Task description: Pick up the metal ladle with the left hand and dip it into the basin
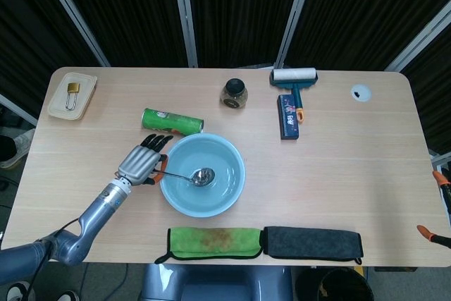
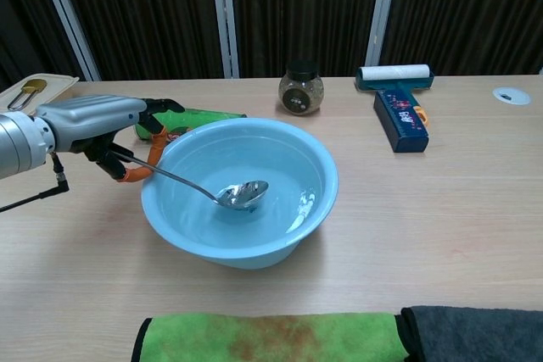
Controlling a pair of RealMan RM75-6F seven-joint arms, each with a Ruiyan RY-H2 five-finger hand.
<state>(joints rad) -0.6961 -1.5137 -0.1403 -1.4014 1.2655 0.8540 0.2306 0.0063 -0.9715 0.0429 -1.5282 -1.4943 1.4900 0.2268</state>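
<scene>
My left hand [image 1: 143, 164] [image 2: 95, 118] grips the handle of the metal ladle [image 1: 184, 175] [image 2: 182, 185] just left of the light blue basin [image 1: 232, 181] [image 2: 327, 184]. The ladle slants over the basin's left rim, and its shiny bowl [image 2: 243, 193] sits in the water near the middle of the basin. The water surface is rippled around it. My right hand shows only at the far right edge of the head view.
A green can [image 1: 172, 121] lies just behind the basin and my left hand. A jar [image 1: 235, 93], a lint roller [image 1: 294, 78] and a dark blue box [image 1: 288, 116] stand further back. Green [image 1: 215, 242] and dark grey [image 1: 313, 242] cloths lie along the front edge. A tray with a padlock [image 1: 71, 94] is far left.
</scene>
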